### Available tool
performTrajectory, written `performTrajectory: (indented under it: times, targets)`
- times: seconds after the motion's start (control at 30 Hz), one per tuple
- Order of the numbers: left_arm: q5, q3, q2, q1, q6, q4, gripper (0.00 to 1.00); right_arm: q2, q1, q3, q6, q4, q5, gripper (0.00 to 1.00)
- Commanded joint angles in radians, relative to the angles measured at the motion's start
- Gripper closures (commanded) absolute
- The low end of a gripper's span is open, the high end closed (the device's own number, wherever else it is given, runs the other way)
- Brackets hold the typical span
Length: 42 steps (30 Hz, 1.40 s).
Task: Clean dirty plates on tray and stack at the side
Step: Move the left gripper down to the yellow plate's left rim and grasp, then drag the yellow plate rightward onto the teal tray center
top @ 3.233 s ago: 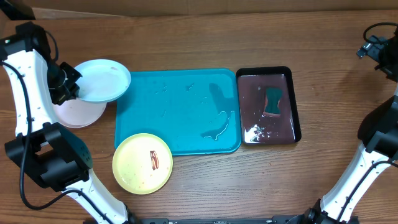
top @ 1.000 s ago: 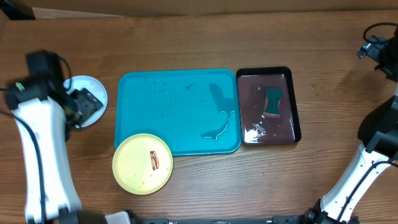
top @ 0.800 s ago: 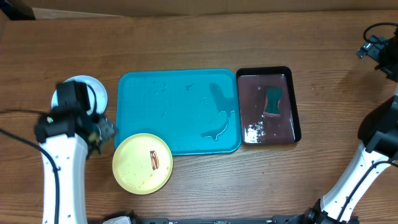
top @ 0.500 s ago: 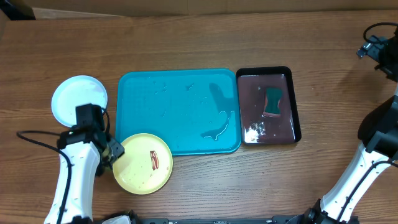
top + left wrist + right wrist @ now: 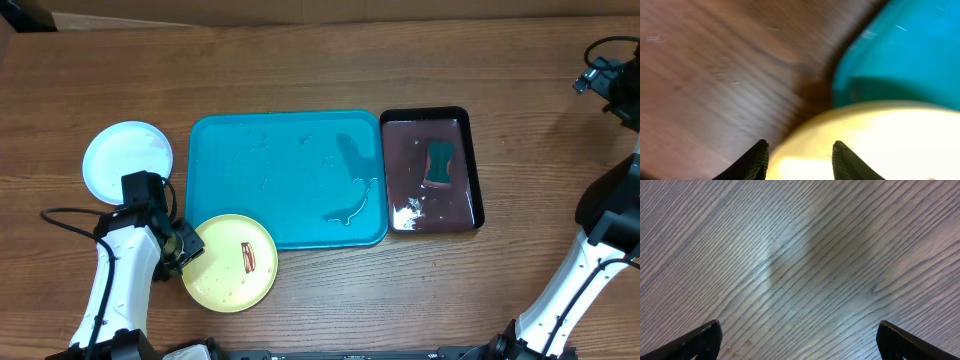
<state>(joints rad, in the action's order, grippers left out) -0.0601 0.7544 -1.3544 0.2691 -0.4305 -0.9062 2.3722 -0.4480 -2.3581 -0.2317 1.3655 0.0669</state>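
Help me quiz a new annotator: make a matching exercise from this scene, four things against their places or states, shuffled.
Things
1. yellow-green plate
2. sponge
3. pale plate
4. right gripper

Places or states
A. open, over the table
B. left of the turquoise tray, apart from it
C. in the black tray
D. at the turquoise tray's near-left corner, a brown-red smear on it

Pairs: 1-D, 2-C, 3-B, 4-A

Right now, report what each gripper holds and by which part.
The left gripper sits at the left rim of the yellow-green plate; whether it actually grips that rim cannot be told. The right gripper is open, holding nothing.
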Motion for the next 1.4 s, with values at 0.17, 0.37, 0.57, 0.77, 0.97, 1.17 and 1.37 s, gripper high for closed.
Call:
performTrajectory:
  times: [0.17,0.37,0.57,0.77,0.97,1.17,1.37]
  targets:
    - [0.119,-0.006,-0.005,0.008,0.142,0.000,0.53,-0.026,0.003,-0.018,-0.001,-0.003,0.007,0.00]
    - [0.041,-0.006,-0.005,0.008,0.086,0.030,0.52,-0.026,0.003,-0.018,-0.001,-0.003,0.007,0.00]
    - [0.018,-0.006,-0.005,0.007,0.158,0.071,0.56,-0.026,0.003,-0.018,-0.002,-0.003,0.007,0.00]
    - [-0.002,-0.008,-0.005,0.007,0.166,0.092,0.61,-0.026,0.003,-0.018,-0.001,-0.003,0.007,0.00]
    - [-0.003,-0.041,-0.006,0.006,0.173,0.110,0.67,-0.026,0.003,-0.018,-0.001,-0.003,0.007,0.00]
    - [-0.003,-0.066,-0.006,0.006,0.173,0.145,0.71,-0.026,0.003,-0.018,-0.001,-0.003,0.007,0.00]
    - [0.002,-0.084,-0.007,0.006,0.161,0.153,0.70,-0.026,0.003,-0.018,-0.001,-0.003,0.007,0.00]
